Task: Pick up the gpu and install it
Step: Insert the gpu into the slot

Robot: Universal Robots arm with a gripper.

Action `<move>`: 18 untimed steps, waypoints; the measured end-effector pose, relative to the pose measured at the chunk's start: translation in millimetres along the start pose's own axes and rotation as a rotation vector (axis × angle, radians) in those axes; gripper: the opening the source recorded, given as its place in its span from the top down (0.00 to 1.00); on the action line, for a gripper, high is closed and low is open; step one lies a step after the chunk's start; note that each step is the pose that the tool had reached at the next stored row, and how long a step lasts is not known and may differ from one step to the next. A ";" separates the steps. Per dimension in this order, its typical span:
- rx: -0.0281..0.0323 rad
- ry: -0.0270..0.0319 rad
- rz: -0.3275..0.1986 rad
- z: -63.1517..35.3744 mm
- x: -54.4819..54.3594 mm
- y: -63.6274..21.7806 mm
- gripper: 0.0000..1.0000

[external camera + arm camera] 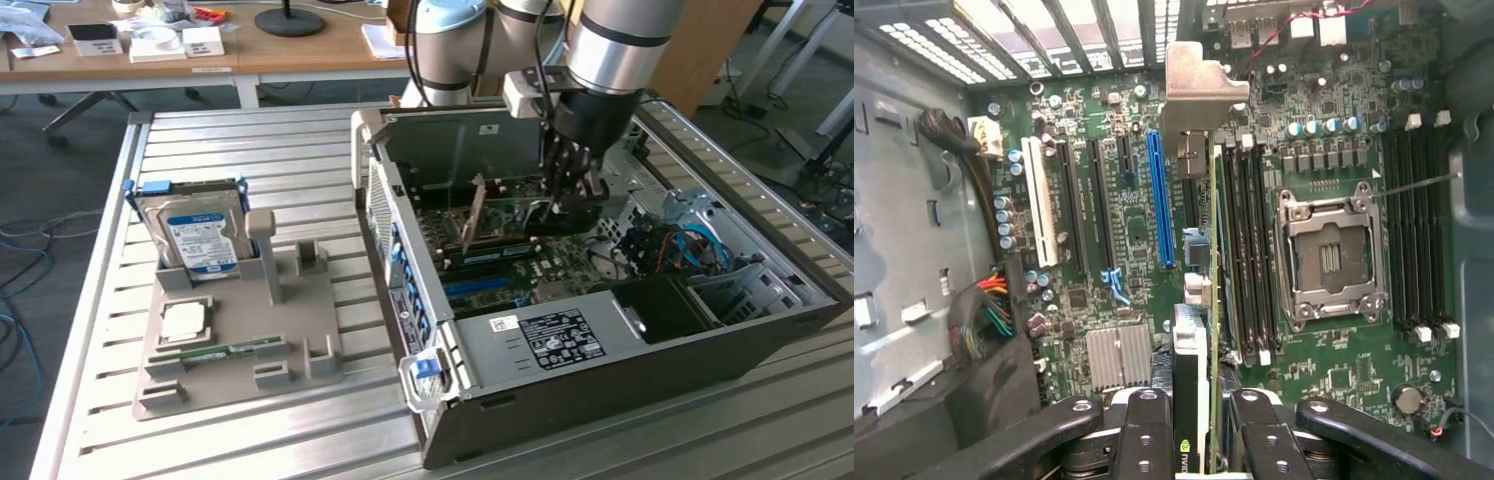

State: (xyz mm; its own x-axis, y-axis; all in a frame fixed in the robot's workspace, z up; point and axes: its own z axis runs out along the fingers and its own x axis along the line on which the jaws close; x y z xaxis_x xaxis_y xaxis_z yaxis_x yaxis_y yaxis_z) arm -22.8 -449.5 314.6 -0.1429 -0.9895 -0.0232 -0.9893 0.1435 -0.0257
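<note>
Pickup done: gripper (1194,425) clamped on gpu (1192,350), card edge-on inside PC case (574,400), beside blue slot (1161,200); seating apparently unfinished.

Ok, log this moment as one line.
end effector: closed on gpu | gpu: edge-on over motherboard, beside blue slot, inside open case | seated: cannot tell
</note>
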 end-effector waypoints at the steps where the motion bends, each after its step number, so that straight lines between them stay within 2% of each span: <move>1: 0.0000 -0.0001 -0.001 0.7 -0.1 0.6 0.73; 9: -0.0008 -0.0011 -0.040 6.4 -0.2 3.0 0.73; 18: -0.0016 -0.0017 -0.071 12.9 1.2 10.7 0.73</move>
State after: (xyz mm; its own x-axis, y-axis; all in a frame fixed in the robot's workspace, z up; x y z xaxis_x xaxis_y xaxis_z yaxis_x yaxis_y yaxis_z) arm -33.1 -449.0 301.4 -0.0725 -0.9971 -0.0231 -0.9970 0.0730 -0.0258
